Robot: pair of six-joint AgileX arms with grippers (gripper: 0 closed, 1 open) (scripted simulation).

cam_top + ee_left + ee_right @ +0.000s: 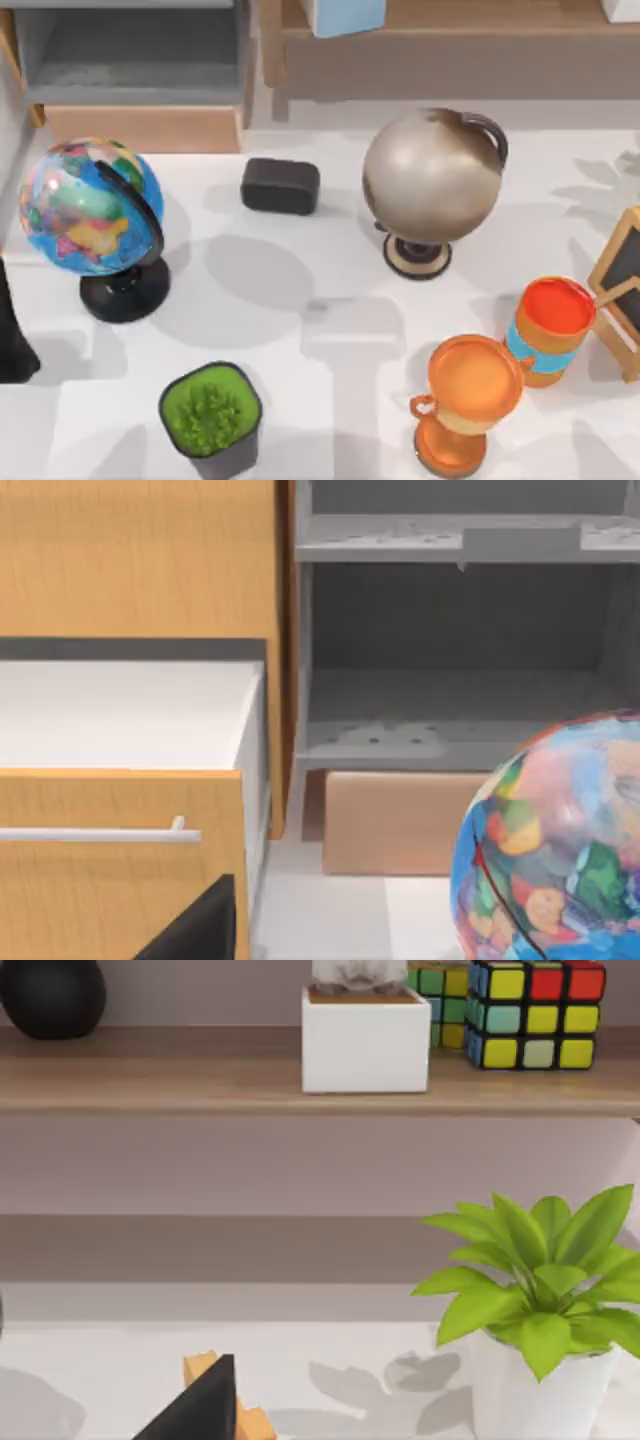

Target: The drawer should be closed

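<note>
The left tool (195, 925) shows in the left wrist view as a single dark wedge low in the frame, in front of the drawer's wood front; whether its fingers are apart or together cannot be told, and it holds nothing that can be seen. The drawer (120, 855) stands pulled out from its cabinet, with a light-wood front panel, a slim pale bar handle (95, 833) across it, and a white inside open to view above the panel. Beside it is an open grey compartment (450, 650) with a shelf above and a pale wood lip (395, 822) at its foot, and the colourful globe (555, 845) stands close in front of that. The right tool (200, 1405) appears in the right wrist view as a like dark wedge over the white counter (100, 1380), its opening also impossible to judge, with an orange-wood piece (245, 1418) just behind it. Farther off there are a leafy plant in a white pot (535, 1290) and a wooden shelf (200, 1085) bearing a white box planter (365, 1035) and a puzzle cube (535, 1012). From above, the counter carries the colourful globe (92, 210), a black block (280, 186), a bronze-grey globe (432, 180), a green plant in a dark pot (210, 415), an orange trophy cup (470, 400) and an orange and blue cup (553, 325).
</note>
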